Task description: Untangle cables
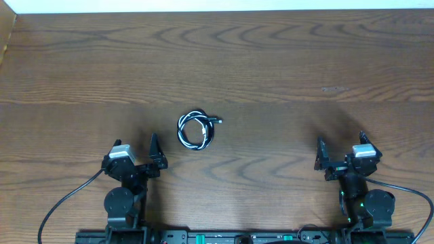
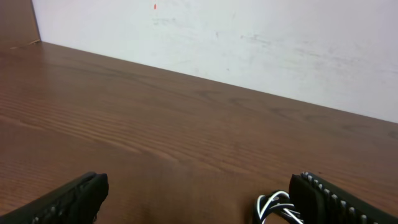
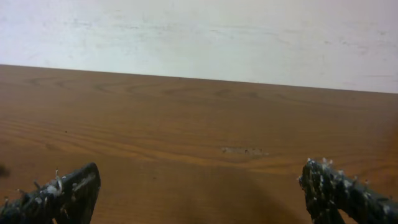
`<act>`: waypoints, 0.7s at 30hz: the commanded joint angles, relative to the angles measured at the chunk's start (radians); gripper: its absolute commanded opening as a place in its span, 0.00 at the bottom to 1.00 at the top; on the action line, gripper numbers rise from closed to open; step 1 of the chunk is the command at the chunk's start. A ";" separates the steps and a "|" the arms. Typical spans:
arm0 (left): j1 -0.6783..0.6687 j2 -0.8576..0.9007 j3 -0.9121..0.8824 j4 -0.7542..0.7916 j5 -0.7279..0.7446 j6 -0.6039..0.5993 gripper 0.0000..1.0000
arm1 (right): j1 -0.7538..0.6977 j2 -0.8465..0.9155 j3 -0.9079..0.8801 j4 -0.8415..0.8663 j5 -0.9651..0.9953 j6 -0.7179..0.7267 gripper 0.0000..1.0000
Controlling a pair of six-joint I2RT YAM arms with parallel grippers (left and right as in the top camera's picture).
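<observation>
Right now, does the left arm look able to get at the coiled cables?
Probably yes. The cables lie just ahead and to the right of the open left gripper, with only bare table between them; nothing appears to block the way.

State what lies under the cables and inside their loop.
The cables lie coiled on the wooden table. Inside the loop only bare wood shows. The wood right beneath the strands is covered.
</observation>
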 commanded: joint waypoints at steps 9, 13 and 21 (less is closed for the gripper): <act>-0.004 0.003 -0.020 -0.036 -0.013 0.020 0.98 | 0.006 -0.002 -0.001 -0.005 0.011 -0.012 0.99; -0.004 0.003 -0.020 -0.036 -0.013 0.020 0.98 | 0.006 -0.002 -0.001 -0.005 0.011 -0.012 0.99; -0.004 0.003 -0.020 -0.029 -0.013 0.020 0.98 | 0.006 -0.002 -0.001 -0.005 0.011 -0.012 0.99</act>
